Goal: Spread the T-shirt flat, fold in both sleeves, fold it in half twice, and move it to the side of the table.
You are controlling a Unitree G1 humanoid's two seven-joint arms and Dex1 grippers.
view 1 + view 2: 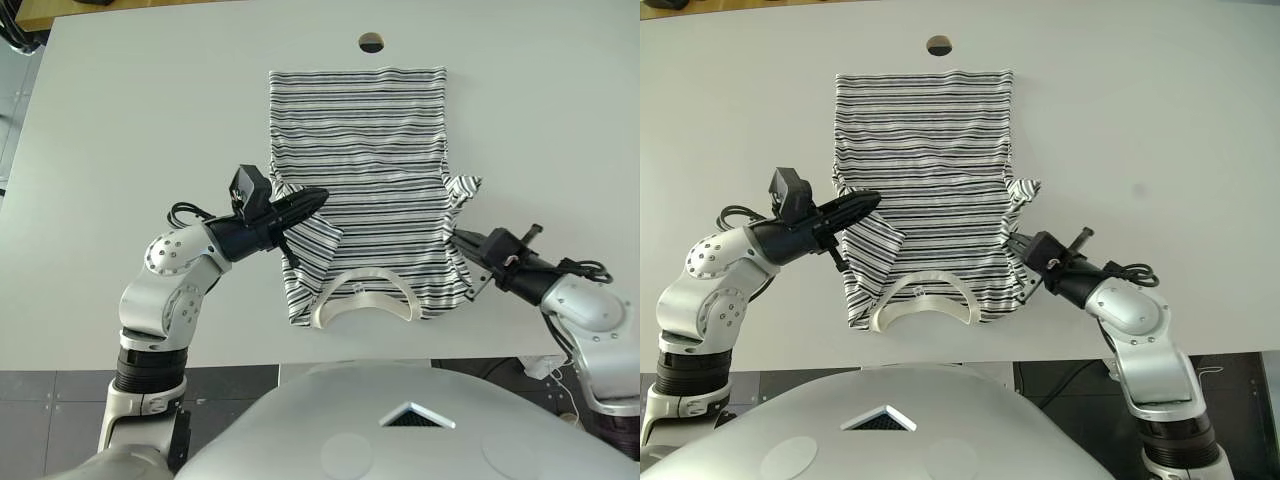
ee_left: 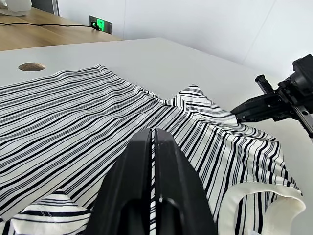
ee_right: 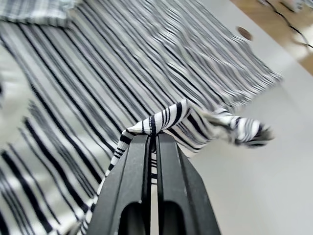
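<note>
A black-and-white striped T-shirt (image 1: 360,130) lies flat on the white table (image 1: 150,120), its white collar (image 1: 365,295) toward me. The shirt's left sleeve (image 1: 312,243) is folded in over the body. My left gripper (image 1: 322,196) hovers shut just above that side of the shirt; from the wrist, its tips (image 2: 152,131) are pressed together. My right gripper (image 1: 458,238) is at the shirt's right edge, below the crumpled right sleeve (image 1: 463,190). In the right wrist view it (image 3: 152,137) is shut on a raised fold of striped cloth.
A round cable hole (image 1: 371,42) sits in the table just beyond the shirt's hem. Bare table stretches to both sides, wider on the right. The near table edge (image 1: 80,365) runs close under the collar. A wooden desk (image 2: 29,36) stands behind.
</note>
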